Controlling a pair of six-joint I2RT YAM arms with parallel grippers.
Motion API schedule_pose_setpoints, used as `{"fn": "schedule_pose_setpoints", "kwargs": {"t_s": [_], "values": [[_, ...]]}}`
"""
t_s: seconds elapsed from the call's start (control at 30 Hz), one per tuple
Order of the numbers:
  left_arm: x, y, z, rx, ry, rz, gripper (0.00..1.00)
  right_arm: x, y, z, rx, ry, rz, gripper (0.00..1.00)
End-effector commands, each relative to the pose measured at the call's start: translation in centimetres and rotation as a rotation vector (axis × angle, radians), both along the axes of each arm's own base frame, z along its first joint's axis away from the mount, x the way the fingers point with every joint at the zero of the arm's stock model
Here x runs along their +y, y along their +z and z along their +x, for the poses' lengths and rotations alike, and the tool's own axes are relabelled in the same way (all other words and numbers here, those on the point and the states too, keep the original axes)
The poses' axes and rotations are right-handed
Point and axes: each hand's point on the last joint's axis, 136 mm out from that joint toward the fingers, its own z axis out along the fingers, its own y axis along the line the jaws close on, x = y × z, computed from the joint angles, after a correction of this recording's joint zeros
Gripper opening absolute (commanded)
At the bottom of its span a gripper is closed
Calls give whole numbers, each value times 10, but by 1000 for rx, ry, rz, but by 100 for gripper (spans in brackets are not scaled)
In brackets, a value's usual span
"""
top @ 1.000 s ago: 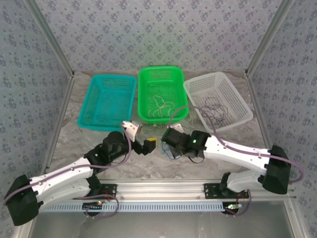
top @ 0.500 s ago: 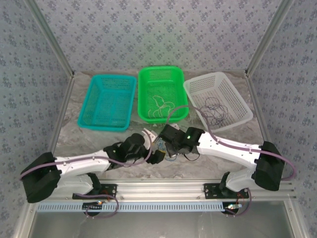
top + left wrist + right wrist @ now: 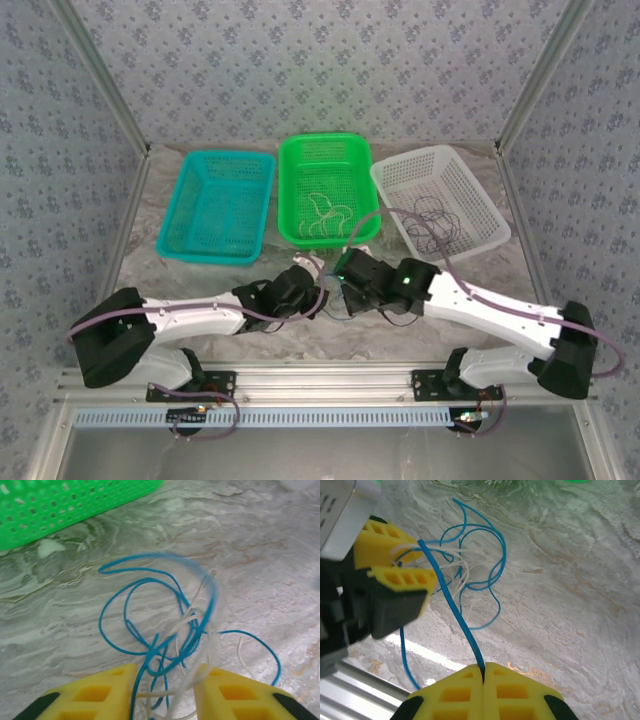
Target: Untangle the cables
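Blue cable [image 3: 451,611] is pinched tight in the right end effector [image 3: 483,672]. Left end effector [image 3: 165,680] stands open around tangled cables [image 3: 192,630] on the desk [image 3: 260,555].

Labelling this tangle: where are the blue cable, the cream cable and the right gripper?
blue cable [image 3: 450,605]: right wrist view, its taut strand.
cream cable [image 3: 209,640]: left wrist view, pale strand inside the tangle.
right gripper [image 3: 483,672]: right wrist view, where its fingertips meet.
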Motion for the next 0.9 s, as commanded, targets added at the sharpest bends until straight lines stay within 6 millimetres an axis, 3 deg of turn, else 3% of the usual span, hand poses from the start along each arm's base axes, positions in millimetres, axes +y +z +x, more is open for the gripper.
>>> {"fn": "schedule_pose_setpoints", "kwargs": {"t_s": [0.0,0.2,0.4,0.57,0.7,0.87], "values": [[22,-3,8,-12,95,44,31,-42,-10,-16,43,-49,-90,0],[31,-12,6,14,115,56,31,-68,3,-18,-10,-121,-12,0],[29,-10,5,27,112,51,34,-64,25,-7,-111,-116,92,0],[20,19,8,-38,90,-40,49,-70,33,0,-169,-108,9,0],[17,54,9,-106,71,-139,67,-74,37,7,-205,-129,-20,0],[22,88,3,-182,45,-254,82,-80,42,12,-236,-154,-50,0]]}}
